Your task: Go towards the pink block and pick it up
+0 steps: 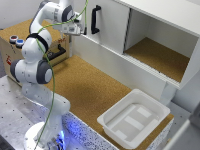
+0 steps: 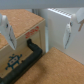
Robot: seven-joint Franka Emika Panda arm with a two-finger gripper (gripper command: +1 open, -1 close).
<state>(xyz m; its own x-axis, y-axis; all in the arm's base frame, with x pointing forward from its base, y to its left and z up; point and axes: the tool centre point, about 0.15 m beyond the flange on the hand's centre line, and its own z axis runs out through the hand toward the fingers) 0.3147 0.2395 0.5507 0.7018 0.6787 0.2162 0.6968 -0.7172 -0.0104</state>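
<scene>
I cannot make out the pink block in either view. My gripper point(image 1: 77, 29) hangs high at the back, between the cardboard box point(image 1: 20, 50) and the white cabinet point(image 1: 107, 35), close to the cabinet's black handle point(image 1: 95, 20). In the wrist view the gripper point(image 2: 39, 30) is open, with its two fingers point(image 2: 5, 31) spread wide and nothing between them. Below them lie the box's side with a black handle point(image 2: 25, 55), the cork surface point(image 2: 55, 67) and the cabinet's white wall point(image 2: 62, 22).
Two small blue and reddish items point(image 1: 16, 41) sit on the box top, too blurred to identify. A white bin point(image 1: 132, 117) stands at the exterior view's lower right on the cork table point(image 1: 85, 85). The cabinet has an open compartment point(image 1: 157, 50).
</scene>
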